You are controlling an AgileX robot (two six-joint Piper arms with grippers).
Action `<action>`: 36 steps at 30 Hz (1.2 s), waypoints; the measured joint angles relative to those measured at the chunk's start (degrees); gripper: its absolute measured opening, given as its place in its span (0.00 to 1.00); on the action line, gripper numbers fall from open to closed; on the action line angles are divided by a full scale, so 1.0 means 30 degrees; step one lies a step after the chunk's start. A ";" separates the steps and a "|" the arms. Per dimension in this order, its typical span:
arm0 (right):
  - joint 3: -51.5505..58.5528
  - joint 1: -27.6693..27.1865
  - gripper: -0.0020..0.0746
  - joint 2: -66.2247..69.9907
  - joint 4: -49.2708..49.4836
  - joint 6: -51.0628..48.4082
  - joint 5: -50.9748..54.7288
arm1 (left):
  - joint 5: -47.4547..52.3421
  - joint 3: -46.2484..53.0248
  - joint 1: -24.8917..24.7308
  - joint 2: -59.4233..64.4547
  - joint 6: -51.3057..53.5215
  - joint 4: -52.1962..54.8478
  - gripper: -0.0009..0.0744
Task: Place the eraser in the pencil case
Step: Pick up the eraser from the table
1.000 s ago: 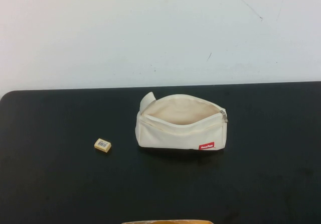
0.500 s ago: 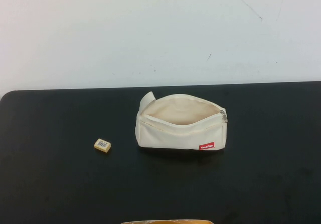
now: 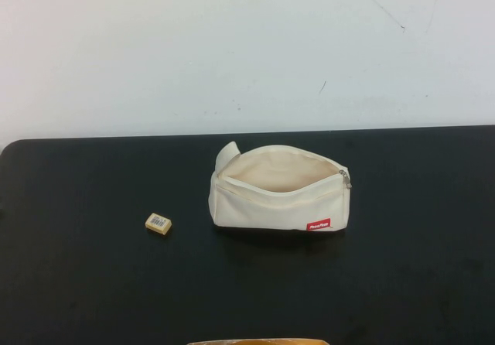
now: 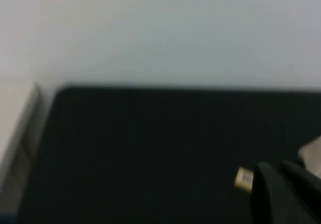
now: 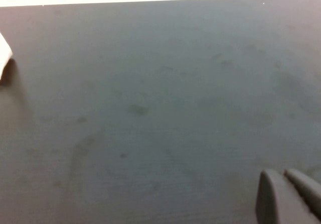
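Observation:
The eraser [image 3: 158, 223], a tiny pale yellow block with a barcode label, lies on the black table [image 3: 77, 283] to the left of the pencil case [image 3: 278, 198]. The pencil case is a cream-white pouch with a red label [image 3: 318, 224]; its zip is open and its mouth faces up. Neither gripper shows in the high view. In the left wrist view my left gripper [image 4: 277, 166] is shut and empty, held back from the eraser [image 4: 244, 178]. In the right wrist view my right gripper [image 5: 282, 173] is shut and empty over bare table, with a pouch corner [image 5: 4, 58] at the edge.
A white wall rises behind the table's far edge [image 3: 247, 132]. A tan object [image 3: 259, 342] pokes in at the near edge of the high view. The table's left end [image 4: 50, 98] shows in the left wrist view.

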 joint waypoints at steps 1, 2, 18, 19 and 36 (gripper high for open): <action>0.0000 0.0000 0.02 0.0000 0.0000 0.0000 0.0000 | 0.0108 0.0000 0.0000 0.1044 0.0117 -0.0218 0.01; 0.0000 0.0000 0.02 0.0000 0.0000 0.0000 0.0000 | 0.0194 -0.0036 0.0000 0.2068 0.0376 -0.0472 0.01; 0.0000 0.0000 0.02 0.0000 0.0000 0.0000 0.0000 | 0.3856 -0.6869 -0.3064 1.5148 0.5719 -0.1100 0.04; 0.0000 0.0000 0.02 0.0000 0.0000 0.0000 0.0000 | 0.3981 -0.7281 -0.3320 1.5781 0.5875 -0.0925 0.08; 0.0000 0.0000 0.02 0.0000 0.0000 0.0000 0.0000 | 0.4634 -1.1849 -0.4589 2.3080 0.6194 -0.0640 0.71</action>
